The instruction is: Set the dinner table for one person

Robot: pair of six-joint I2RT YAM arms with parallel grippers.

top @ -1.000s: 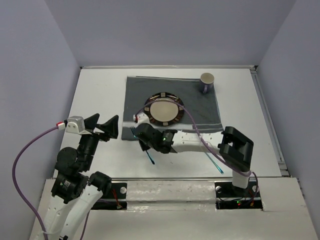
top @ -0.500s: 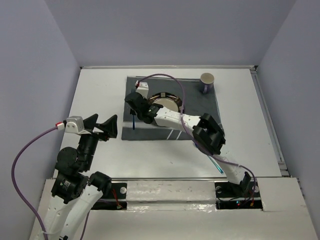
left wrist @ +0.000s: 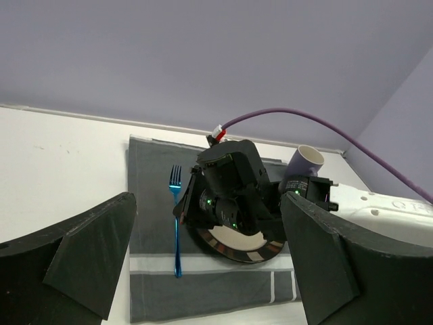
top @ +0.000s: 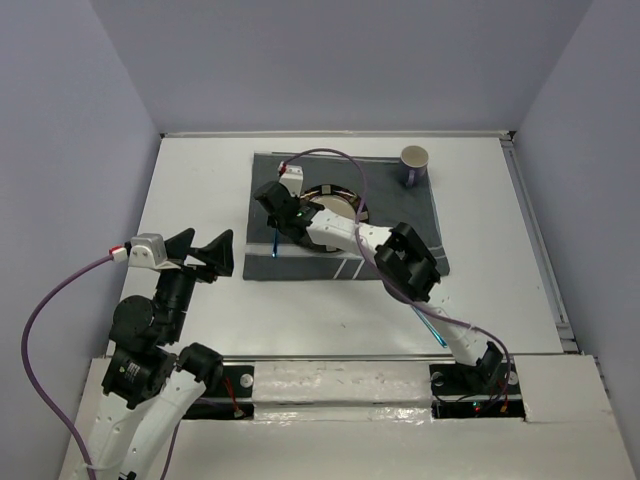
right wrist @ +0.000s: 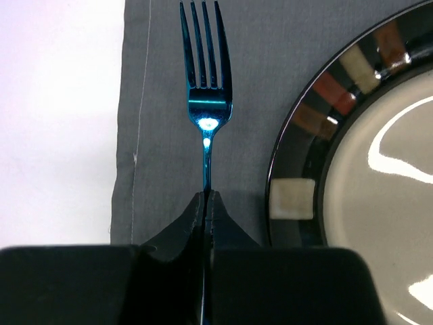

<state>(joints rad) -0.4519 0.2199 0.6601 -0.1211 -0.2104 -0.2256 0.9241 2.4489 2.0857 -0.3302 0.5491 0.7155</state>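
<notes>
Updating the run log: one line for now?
right gripper: shut on fork | fork: on placemat, left of plate | left gripper: open

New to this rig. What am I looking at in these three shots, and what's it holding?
Two robot arms are bolted at the near edge of a white table. The wide picture looks down from above and behind them; the other two come from a camera on each wrist. On the table lies a grey placemat with a plate and, at its far right corner, a mug. The right arm reaches across the mat; its jaws are shut on the handle of a blue fork, left of the plate. The left arm hangs at the near left, jaws open, empty.
</notes>
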